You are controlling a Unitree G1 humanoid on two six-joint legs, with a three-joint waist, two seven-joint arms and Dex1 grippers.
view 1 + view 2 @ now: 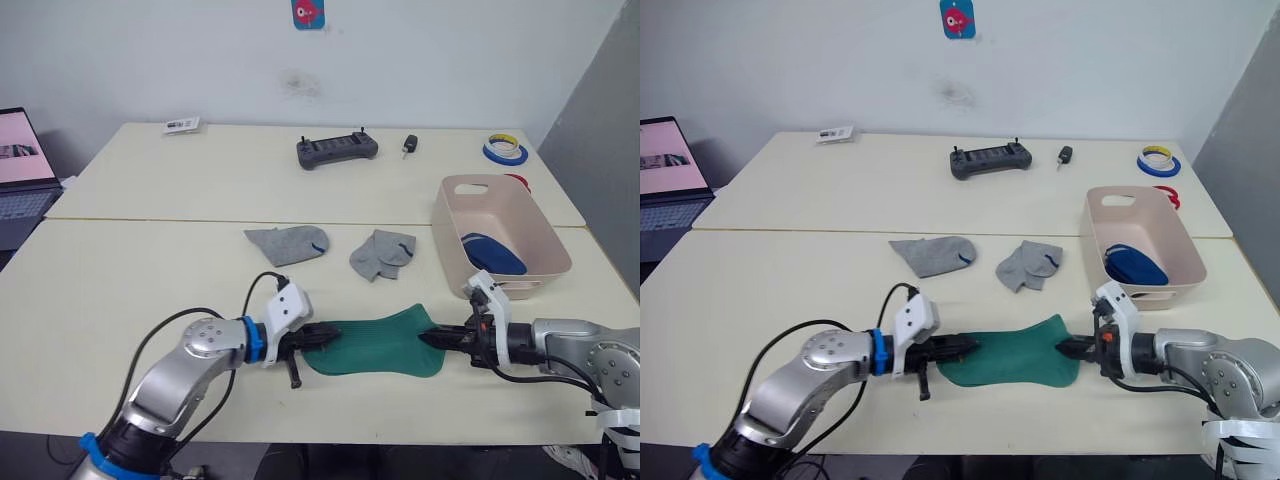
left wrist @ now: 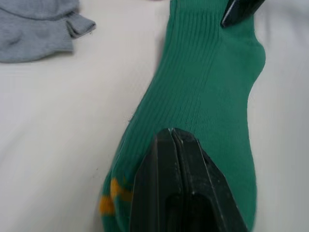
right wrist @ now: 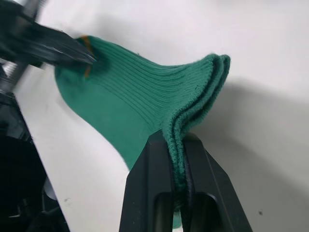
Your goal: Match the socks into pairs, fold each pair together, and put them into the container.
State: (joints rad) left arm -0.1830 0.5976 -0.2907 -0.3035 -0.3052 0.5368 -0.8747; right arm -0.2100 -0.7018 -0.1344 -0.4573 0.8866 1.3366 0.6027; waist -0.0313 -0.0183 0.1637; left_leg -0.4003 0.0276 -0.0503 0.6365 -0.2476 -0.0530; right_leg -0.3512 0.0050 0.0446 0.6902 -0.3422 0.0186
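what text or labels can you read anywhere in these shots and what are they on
No text reads clearly enough to quote.
Red and blue sticker on the wall: a picture, any lettering too small to read.
Small card at the far table edge: dark print, too small to read.
Laptop screen: pink page, text blurred.
Black controller: no legible marking.
Green socks: orange toe mark, no letters.

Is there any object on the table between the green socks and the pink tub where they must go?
Nothing visible blocks it. The teal-green ribbed socks lie in front of the pale pink-beige plastic tub, with bare table between. The two light grey socks lie off to the left.
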